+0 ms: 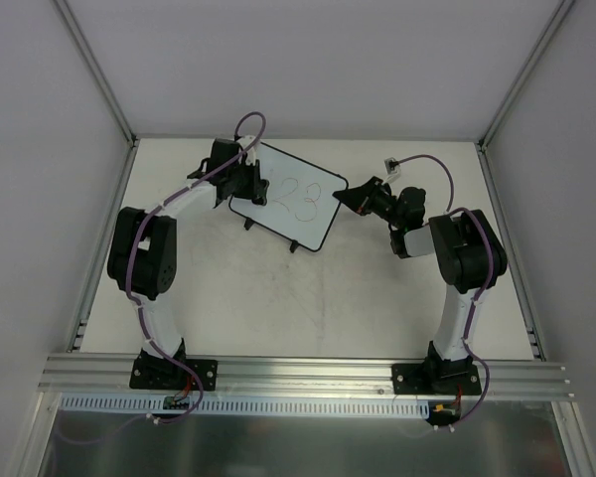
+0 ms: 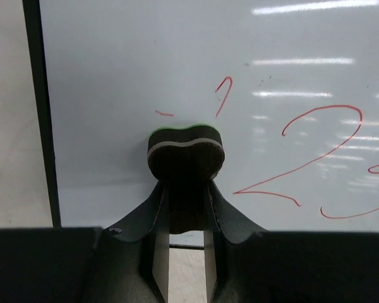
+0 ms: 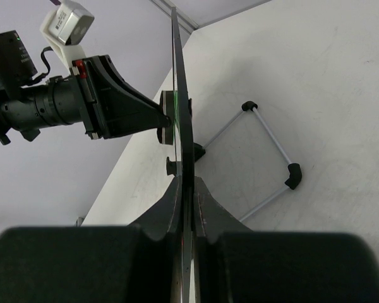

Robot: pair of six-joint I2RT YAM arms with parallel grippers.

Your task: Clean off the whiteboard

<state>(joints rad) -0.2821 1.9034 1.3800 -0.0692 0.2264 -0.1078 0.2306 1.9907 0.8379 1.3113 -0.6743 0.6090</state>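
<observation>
The whiteboard (image 1: 290, 204) is white with a thin black frame and stands tilted on the table, red digits on its face. My right gripper (image 1: 346, 195) is shut on its right edge; in the right wrist view the board (image 3: 180, 95) shows edge-on between my fingers (image 3: 170, 205). My left gripper (image 1: 248, 184) is shut on a small dark eraser (image 2: 184, 158) with a green top. The eraser presses on the board face (image 2: 145, 57), just below a red "1" stroke (image 2: 223, 95). A red "2" (image 2: 316, 151) lies to its right.
A wire stand (image 3: 265, 158) with black corner pieces props the board from behind. Grey walls with aluminium posts close in the table on three sides. An aluminium rail (image 1: 298, 373) runs along the near edge by the arm bases.
</observation>
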